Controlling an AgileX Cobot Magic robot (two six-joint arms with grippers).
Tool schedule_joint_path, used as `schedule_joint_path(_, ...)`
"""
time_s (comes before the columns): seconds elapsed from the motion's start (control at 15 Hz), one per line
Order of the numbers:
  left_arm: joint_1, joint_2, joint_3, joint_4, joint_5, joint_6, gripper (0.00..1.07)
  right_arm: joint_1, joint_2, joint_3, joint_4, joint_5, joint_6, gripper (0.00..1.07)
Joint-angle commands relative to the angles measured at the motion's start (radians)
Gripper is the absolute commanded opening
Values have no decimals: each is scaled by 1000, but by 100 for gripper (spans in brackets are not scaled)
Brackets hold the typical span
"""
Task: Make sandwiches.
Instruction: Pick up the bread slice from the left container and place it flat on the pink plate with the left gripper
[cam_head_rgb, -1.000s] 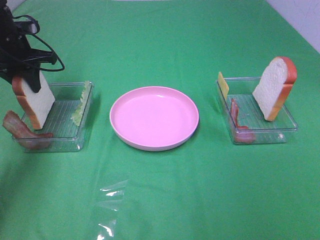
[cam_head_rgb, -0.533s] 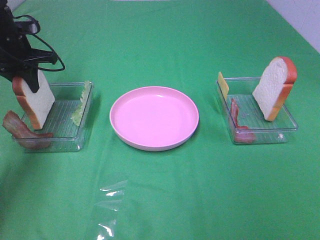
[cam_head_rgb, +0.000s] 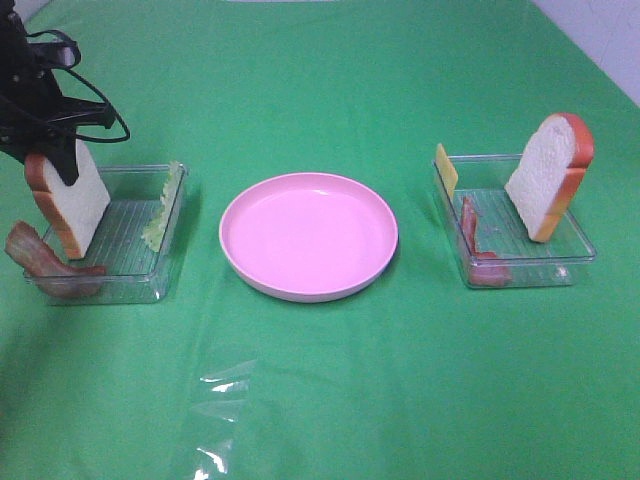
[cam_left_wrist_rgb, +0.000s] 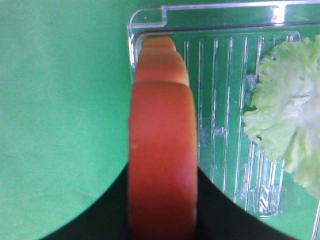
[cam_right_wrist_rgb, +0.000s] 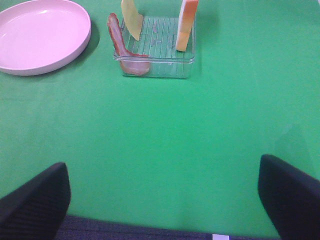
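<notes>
A white bread slice with orange-brown crust (cam_head_rgb: 75, 205) stands upright in the left clear tray (cam_head_rgb: 135, 280). My left gripper (cam_head_rgb: 55, 150) is closed on its top edge. In the left wrist view the crust (cam_left_wrist_rgb: 161, 165) fills the gap between the dark fingers. Pale green lettuce (cam_head_rgb: 163, 208) (cam_left_wrist_rgb: 287, 125) leans on that tray's right wall. A bacon strip (cam_head_rgb: 40, 262) hangs over its front left corner. The right tray (cam_head_rgb: 575, 250) holds a second bread slice (cam_head_rgb: 550, 175) (cam_right_wrist_rgb: 185, 25), yellow cheese (cam_head_rgb: 446, 170) (cam_right_wrist_rgb: 131, 19) and bacon (cam_head_rgb: 472, 240) (cam_right_wrist_rgb: 122, 47). My right gripper (cam_right_wrist_rgb: 165, 200) is open, well short of that tray.
A round pink plate (cam_head_rgb: 308, 235) (cam_right_wrist_rgb: 40, 35) sits between the two trays with nothing on it. A crumpled piece of clear film (cam_head_rgb: 220, 400) lies on the green cloth near the front. The right arm does not show in the exterior view.
My left gripper has shifted very slightly on the top of the bread slice. The slice still stands in the left tray. Nothing else has moved.
</notes>
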Motion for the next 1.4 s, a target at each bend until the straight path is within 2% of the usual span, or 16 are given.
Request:
schedule_joint_path(0.07,-5,-7,-36,-6,104,-5,0,-1,-29,3,1,-11,6,98)
schedule_joint_path(0.4,-5,-80,-67,-86,104,-28,0,-1,-29,3,1,-11,6,98)
schedule_joint_path(1.0,-5,-183,-67,-105,104,-27,0,-1,-29,3,1,-11,6,98)
schedule_joint_path(1.2,-5,-206,-67,-146,104,-27,0,-1,-29,3,1,-11,6,98)
schedule_joint_path(1.4,-5,-233,-67,-234,104,-27,0,-1,-29,3,1,-11,6,98)
